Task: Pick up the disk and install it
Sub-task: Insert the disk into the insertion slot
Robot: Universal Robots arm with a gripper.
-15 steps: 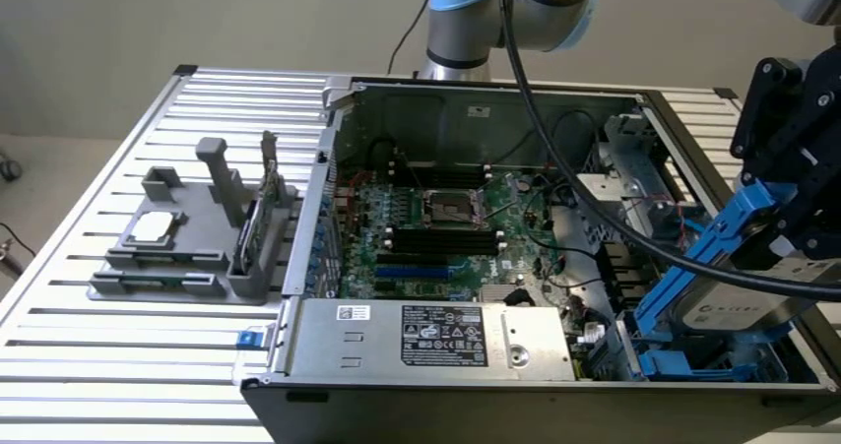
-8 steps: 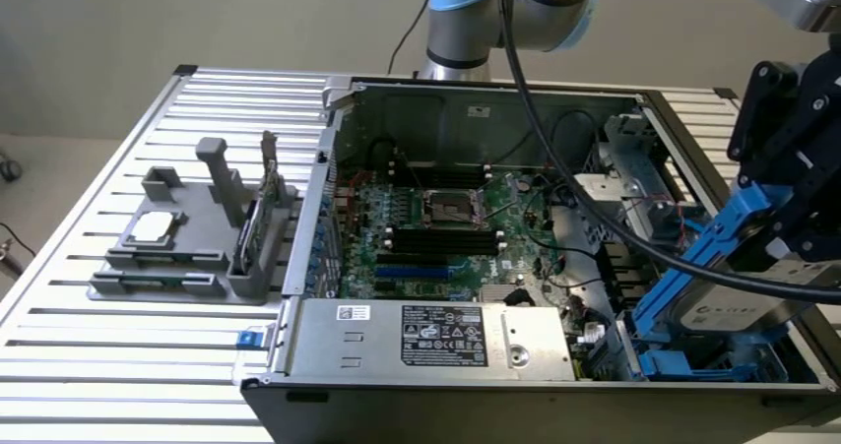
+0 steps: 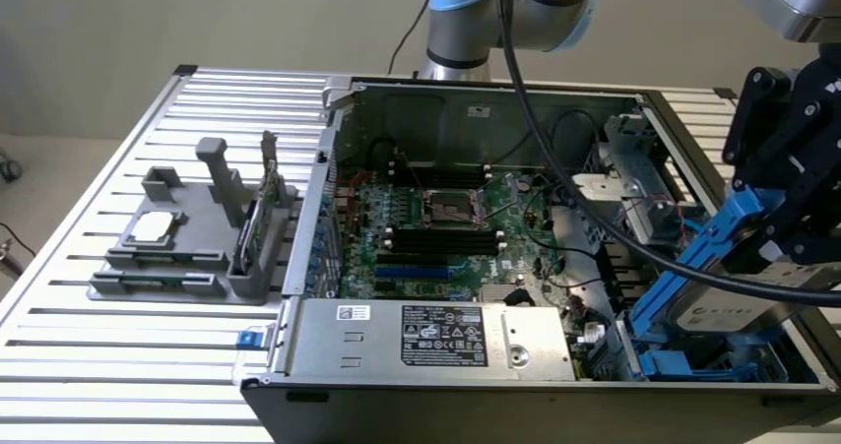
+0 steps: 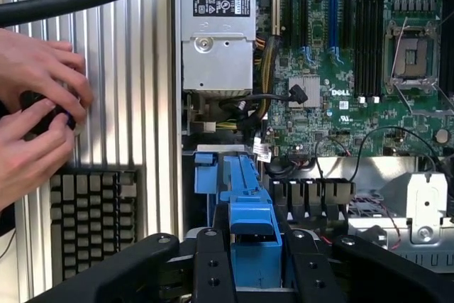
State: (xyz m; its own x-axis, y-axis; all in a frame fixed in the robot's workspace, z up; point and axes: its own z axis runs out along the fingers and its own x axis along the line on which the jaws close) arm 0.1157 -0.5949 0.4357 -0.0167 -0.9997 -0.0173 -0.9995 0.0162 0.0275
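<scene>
Clamping gripper: the gripper is grasping the disk by its blue carrier frame, with black fingers pressing the frame from both sides.
Disk: the disk is hanging tilted in the grip over the computer case, at the case's end on the exterior view's right. Its silver labelled face is showing, and its lower end is reaching down toward blue plastic rails inside the case.
Motherboard: the green motherboard is lying exposed in the middle of the case.
Power-supply box: the grey labelled power-supply box is sitting inside the case along its near wall.
Cable: a thick black cable is trailing across the open case toward the gripper.
Parts stand: a grey stand is resting on the slatted table outside the case, on the exterior view's left, and is carrying a small silver chip.
Hands: one hand and a second hand are closing together around something small and dark outside the case, near a keyboard.
</scene>
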